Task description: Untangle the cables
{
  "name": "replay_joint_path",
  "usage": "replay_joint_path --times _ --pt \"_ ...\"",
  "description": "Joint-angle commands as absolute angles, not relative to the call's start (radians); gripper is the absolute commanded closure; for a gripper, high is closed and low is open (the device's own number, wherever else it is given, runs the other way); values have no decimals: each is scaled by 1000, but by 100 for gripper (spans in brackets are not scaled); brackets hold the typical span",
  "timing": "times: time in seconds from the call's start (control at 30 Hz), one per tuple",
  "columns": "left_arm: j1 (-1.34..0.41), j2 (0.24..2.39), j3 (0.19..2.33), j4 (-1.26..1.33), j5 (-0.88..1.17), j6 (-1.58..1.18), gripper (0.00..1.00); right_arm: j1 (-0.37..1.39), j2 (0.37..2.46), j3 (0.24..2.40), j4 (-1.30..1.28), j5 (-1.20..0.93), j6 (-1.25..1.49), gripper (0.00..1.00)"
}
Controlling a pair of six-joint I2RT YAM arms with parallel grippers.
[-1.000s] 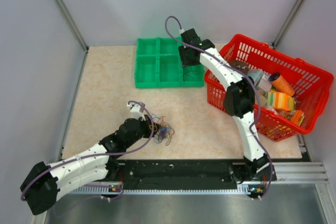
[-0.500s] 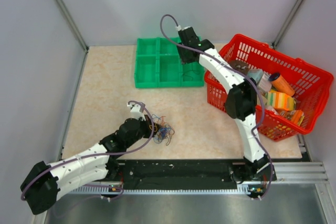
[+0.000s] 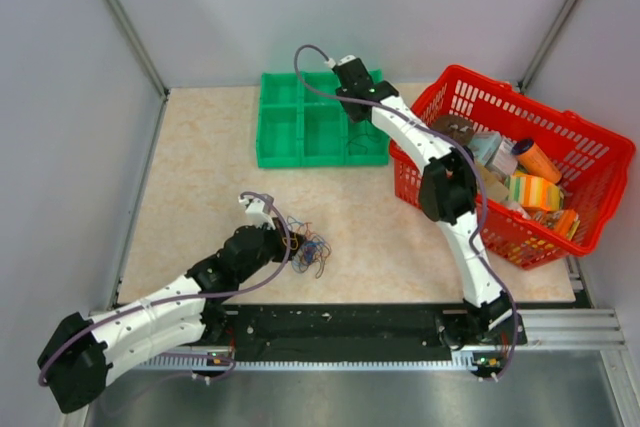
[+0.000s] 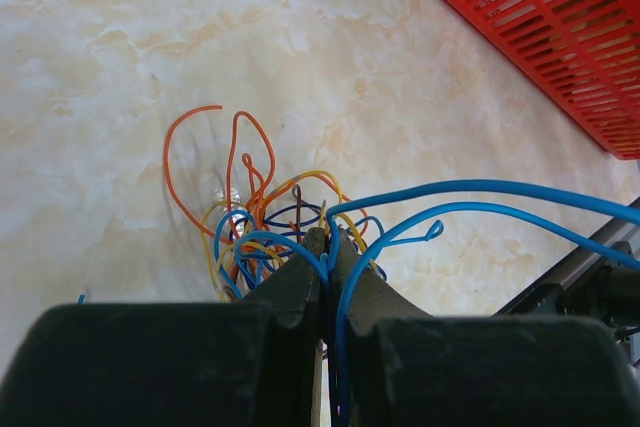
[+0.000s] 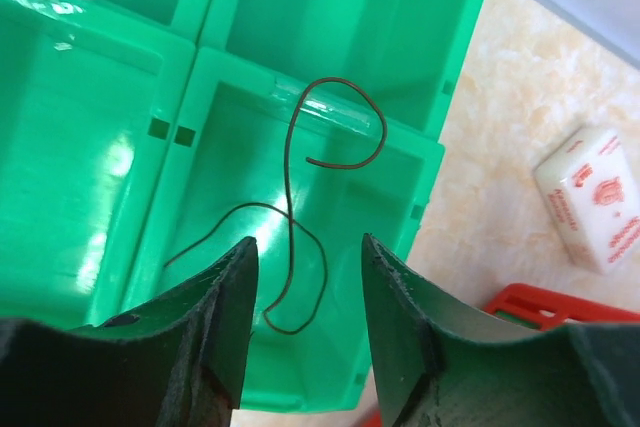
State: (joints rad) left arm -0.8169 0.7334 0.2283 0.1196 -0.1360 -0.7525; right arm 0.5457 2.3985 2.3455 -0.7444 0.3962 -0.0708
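The left fingers are pressed shut, and a blue strand seems pinched in the slit between them; it loops out from the tips and runs off toward 3 o'clock. Just beyond the tips, from 10 to 12 o'clock, lie the rest of the cables, a loose knot of orange, yellow, blue and dark wire resting on the counter at about 7 o'clock in the top view.

The right fingers stand apart and hold nothing; between them, below, a dark strand lies alone in one compartment of the green tray, at 12 o'clock on the counter. A white packet lies on the counter at 3 o'clock from it; the red basket is at 3 o'clock on the counter.

The step in hand looks like drawing the blue strand free; I would pull slowly, along the strand's own line toward 3 o'clock and a little upward, so the loops slide instead of cinching. If the whole knot lifts with it, the pull is too steep; the idle right fingers could come over to pin the orange loops. The wire is thin and springy, so the grip should be kept firm.
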Motion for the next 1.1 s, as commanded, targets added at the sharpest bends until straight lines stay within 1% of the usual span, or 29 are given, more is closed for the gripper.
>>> replay_joint_path --times 0.0,0.03,0.07,0.1,0.27,0.37,0.47,0.57,0.67,0.77,1.07 --pt "-810 758 239 170 -137 -741 100 555 2411 2376 -701 457 -222 59" --pt "-811 762 239 173 -135 -742 100 563 2416 2373 -698 472 -241 65" --pt "-810 768 241 178 -133 -744 100 568 2419 2375 -699 485 -267 68" --pt "-811 772 241 178 -130 -747 100 575 2425 2369 -699 483 -285 69" --pt "-810 770 242 179 -126 -750 100 594 2445 2361 -699 500 -287 64" --pt "-810 762 242 166 -129 -749 100 592 2439 2361 -696 497 -264 59" --pt "-808 756 241 161 -133 -749 100 592 2431 2361 -698 460 -244 58" --pt "-810 752 242 161 -135 -747 100 592 2444 2361 -698 462 -244 67" --pt "-808 755 244 161 -135 -749 100 592 2459 2359 -698 479 -258 70" --pt "-808 755 241 160 -133 -746 100 592 2461 2362 -698 494 -265 75" --pt "-808 767 248 166 -130 -747 100 591 2482 2370 -690 471 -275 76"
